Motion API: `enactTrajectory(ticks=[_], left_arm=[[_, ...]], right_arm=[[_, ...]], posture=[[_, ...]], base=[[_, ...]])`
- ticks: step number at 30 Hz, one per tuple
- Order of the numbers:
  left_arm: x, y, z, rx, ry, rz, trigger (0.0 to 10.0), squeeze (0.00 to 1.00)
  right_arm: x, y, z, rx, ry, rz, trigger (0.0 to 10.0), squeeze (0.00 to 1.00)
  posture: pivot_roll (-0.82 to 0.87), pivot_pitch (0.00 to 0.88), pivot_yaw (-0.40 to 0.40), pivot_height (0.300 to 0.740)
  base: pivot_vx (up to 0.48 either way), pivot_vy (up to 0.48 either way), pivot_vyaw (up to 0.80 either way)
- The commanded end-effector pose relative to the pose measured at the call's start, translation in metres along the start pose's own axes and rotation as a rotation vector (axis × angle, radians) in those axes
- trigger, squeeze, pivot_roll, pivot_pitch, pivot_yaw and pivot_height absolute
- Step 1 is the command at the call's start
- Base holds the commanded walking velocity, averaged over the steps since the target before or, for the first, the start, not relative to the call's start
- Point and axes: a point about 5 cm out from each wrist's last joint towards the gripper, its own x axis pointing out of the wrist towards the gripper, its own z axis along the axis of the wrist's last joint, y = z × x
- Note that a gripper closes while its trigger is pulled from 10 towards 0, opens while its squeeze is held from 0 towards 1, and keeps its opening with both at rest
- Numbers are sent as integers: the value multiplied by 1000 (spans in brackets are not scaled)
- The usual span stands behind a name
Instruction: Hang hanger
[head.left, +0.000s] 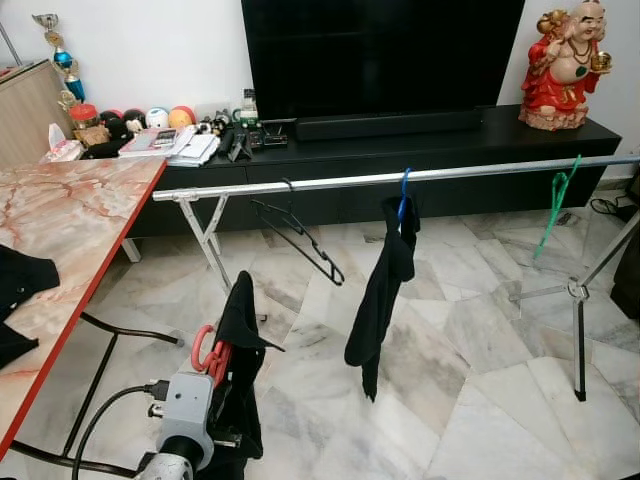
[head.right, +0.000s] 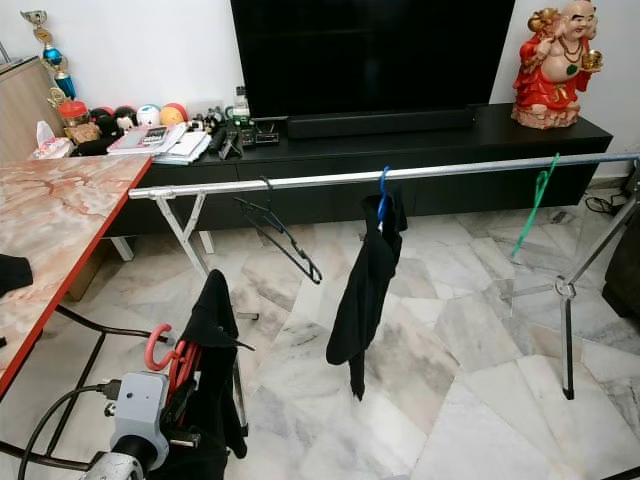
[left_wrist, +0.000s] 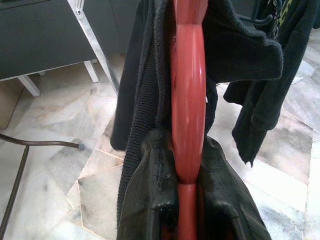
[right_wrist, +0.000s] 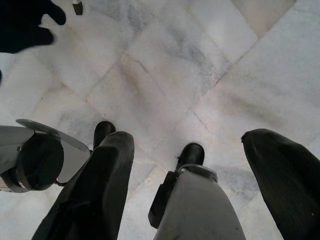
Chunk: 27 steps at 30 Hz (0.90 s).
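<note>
My left gripper (head.left: 222, 378) is low in front of me, shut on a red hanger (head.left: 204, 349) that carries a black garment (head.left: 240, 318). In the left wrist view the red hanger (left_wrist: 188, 100) runs up between the black fingers (left_wrist: 150, 200), with the dark cloth wrapped around it. Ahead stands a silver clothes rail (head.left: 470, 172). On the rail hang an empty black hanger (head.left: 300, 235), a blue hanger (head.left: 403, 193) with a black garment (head.left: 383, 290), and a green hanger (head.left: 556, 203). My right gripper (right_wrist: 185, 137) hangs open, pointing down at the marble floor.
A marble-topped table (head.left: 70, 215) with a red edge stands at my left, dark cloth on it. Behind the rail is a black TV console (head.left: 420, 145) with a TV, clutter and a red figurine (head.left: 563, 65). The rail's folding legs (head.left: 578, 300) stand on the floor.
</note>
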Motion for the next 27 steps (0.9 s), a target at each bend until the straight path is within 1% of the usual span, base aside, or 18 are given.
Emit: enactTrajectory(ticks=[1, 27], left_arm=[[2, 1, 9, 7, -48, 0, 10000, 0], [4, 3, 14, 5, -58, 0, 10000, 0]], right_arm=[[0, 1, -1, 11, 0, 0, 10000, 0], [0, 1, 0, 21, -10, -2, 10000, 0]], posture=[[56, 18, 68, 740], [60, 25, 69, 740]], base=[[0, 0, 0], [-261, 0, 0]])
